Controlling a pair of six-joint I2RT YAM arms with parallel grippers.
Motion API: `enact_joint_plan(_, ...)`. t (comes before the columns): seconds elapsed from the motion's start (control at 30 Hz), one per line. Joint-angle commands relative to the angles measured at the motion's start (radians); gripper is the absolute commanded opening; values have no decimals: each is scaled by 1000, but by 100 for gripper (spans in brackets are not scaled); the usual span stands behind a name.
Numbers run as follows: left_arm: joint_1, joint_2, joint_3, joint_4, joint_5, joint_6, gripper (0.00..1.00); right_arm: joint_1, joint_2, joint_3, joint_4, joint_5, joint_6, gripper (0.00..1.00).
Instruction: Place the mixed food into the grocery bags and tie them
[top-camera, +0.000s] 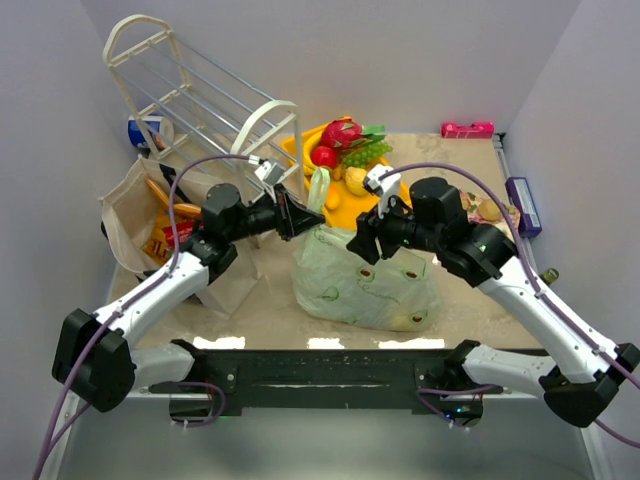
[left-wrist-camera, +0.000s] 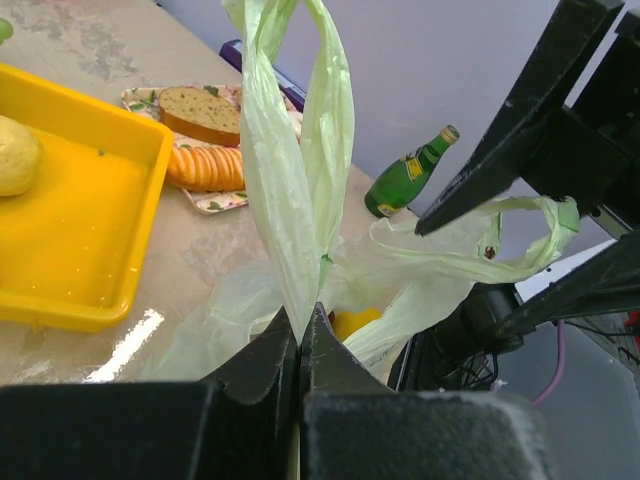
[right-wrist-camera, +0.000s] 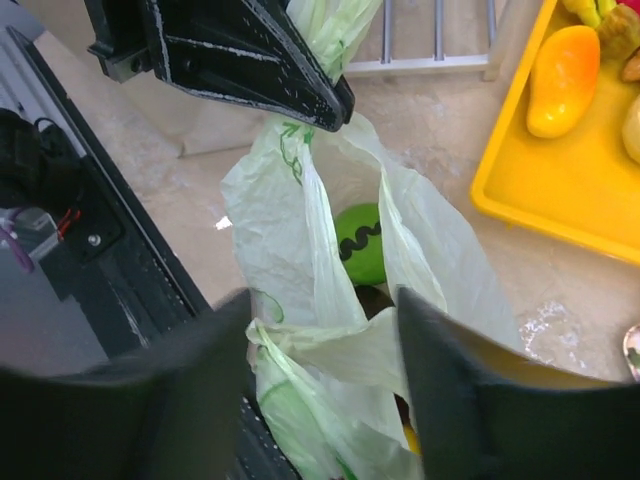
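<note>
Left gripper (left-wrist-camera: 298, 325) jaws clamped on green bag (top-camera: 365, 285) handle, right gripper (right-wrist-camera: 322, 300) jaws apart around other handle, yellow tray (top-camera: 345, 212) just behind, tote (top-camera: 135, 203) and rack (top-camera: 190, 95) at left.

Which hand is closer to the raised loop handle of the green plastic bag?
Left. The left hand is shut on the raised handle itself. The right hand is open over the green plastic bag's mouth, apart from that handle.
</note>
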Motion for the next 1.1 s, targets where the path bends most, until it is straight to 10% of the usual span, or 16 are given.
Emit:
enact_joint_plan(0.0, 28, -47, 56, -21, -4, 16, 0, 6, -4, -15, 122, 90, 95, 41)
enact_joint_plan(0.1, 62, -91, 57, -81, -3, 54, 0, 6, 8, 54, 75, 272, 132, 1)
enact_joint_plan(0.43, 147, -251, 96, -461, -177, 238, 0, -43, 26, 244, -44, 886, 124, 0)
enact_joint_plan(0.9, 157, -225, 28, -411, -86, 261, 0, -126, 6, 115, -13, 668, 136, 0)
enact_joint_plan(0.93, 157, -211, 41, -419, -73, 272, 0, -126, 3, 129, -4, 635, 127, 4)
enact_joint_plan(1.07, 168, -104, 116, -501, -116, 347, 0, -144, -7, 166, 50, 436, 78, 76)
